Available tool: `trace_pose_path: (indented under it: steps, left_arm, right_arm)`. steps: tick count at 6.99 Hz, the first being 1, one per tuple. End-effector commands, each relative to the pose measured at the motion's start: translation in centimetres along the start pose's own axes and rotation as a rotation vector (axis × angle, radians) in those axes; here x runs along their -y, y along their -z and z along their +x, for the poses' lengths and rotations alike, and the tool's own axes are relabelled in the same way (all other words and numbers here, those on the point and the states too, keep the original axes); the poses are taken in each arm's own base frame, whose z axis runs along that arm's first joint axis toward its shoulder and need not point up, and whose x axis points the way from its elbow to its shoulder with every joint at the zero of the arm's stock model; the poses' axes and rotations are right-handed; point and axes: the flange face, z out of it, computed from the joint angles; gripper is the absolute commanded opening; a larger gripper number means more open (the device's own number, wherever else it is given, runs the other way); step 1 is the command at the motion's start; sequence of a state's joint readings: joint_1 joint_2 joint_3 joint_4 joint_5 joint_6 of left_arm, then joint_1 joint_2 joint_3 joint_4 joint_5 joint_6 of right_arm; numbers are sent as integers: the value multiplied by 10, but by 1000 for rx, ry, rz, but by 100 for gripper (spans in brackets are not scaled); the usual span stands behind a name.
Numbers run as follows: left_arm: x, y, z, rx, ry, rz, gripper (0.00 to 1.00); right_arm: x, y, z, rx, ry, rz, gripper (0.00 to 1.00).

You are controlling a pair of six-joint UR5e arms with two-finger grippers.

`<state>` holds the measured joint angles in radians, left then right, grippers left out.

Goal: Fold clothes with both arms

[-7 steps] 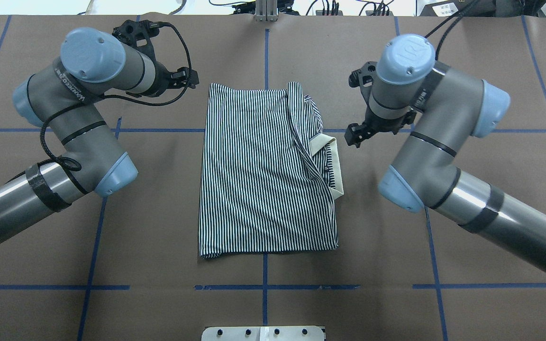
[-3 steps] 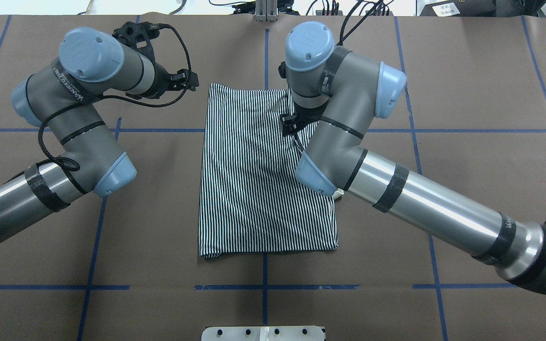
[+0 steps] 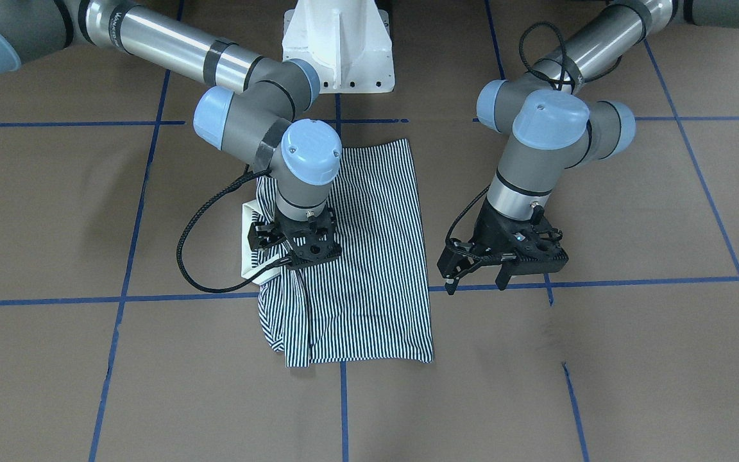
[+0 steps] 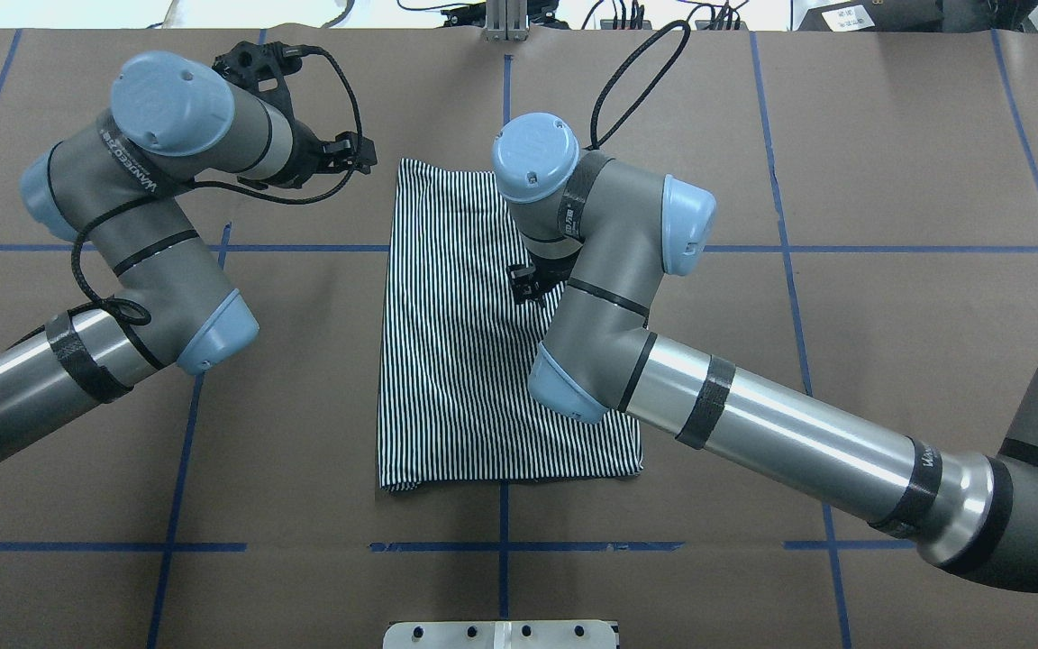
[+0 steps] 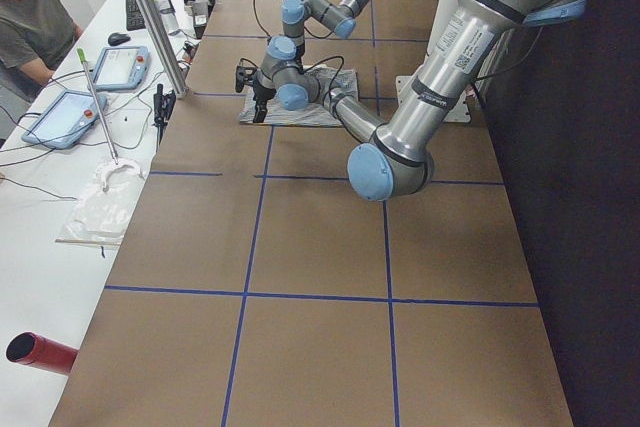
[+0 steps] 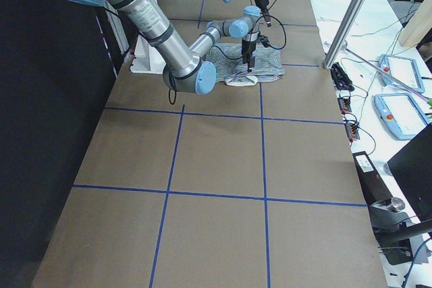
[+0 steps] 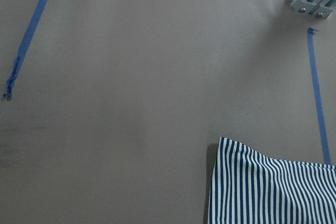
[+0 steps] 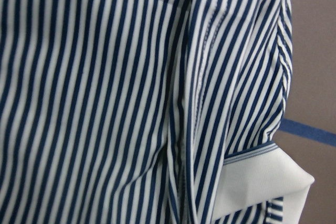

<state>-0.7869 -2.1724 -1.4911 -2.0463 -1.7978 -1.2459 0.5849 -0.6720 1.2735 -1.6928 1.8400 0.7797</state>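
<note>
**Right gripper over shirt, left one off to the side**

- Shirt (image 4: 447,361): folded to a striped rectangle and lying flat at the middle of the table (image 4: 843,135), across a blue tape (image 4: 506,99) line.
- Cream collar (image 3: 249,221) pokes out of the fold on the robot's right side. The right wrist view shows it as a pale flap beside a raised striped ridge.
- Right arm (image 4: 609,297) reaches in over the shirt.
- Right gripper (image 3: 294,247) points down just over the cloth, beside the collar. Its fingers are spread, not pinching cloth.
- Left gripper (image 3: 475,282): fingers spread, nothing between them. It is over bare table just off the shirt's left edge, near the far corner, and not touching the cloth.
</note>
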Motion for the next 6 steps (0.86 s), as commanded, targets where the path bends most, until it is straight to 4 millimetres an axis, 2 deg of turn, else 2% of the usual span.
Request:
trace_pose_path:
  steps: [1, 3, 4, 5, 6]
  left_arm:
    - [0, 0, 0, 0, 1, 0, 100]
    - [0, 0, 1, -1, 6, 0, 100]
    - [0, 0, 2, -3, 6, 0, 100]
    - [0, 0, 2, -3, 7, 0, 100]
    - [0, 2, 5, -7, 10, 1, 100]
  right_arm:
    - [3, -15, 13, -31, -5, -10, 100]
    - [9, -19, 35, -45, -20, -11, 100]
    - [12, -27, 58, -60, -19, -15, 100]
    - [23, -24, 95, -68, -5, -11, 100]
    - [19, -32, 135, -82, 22, -11, 100]
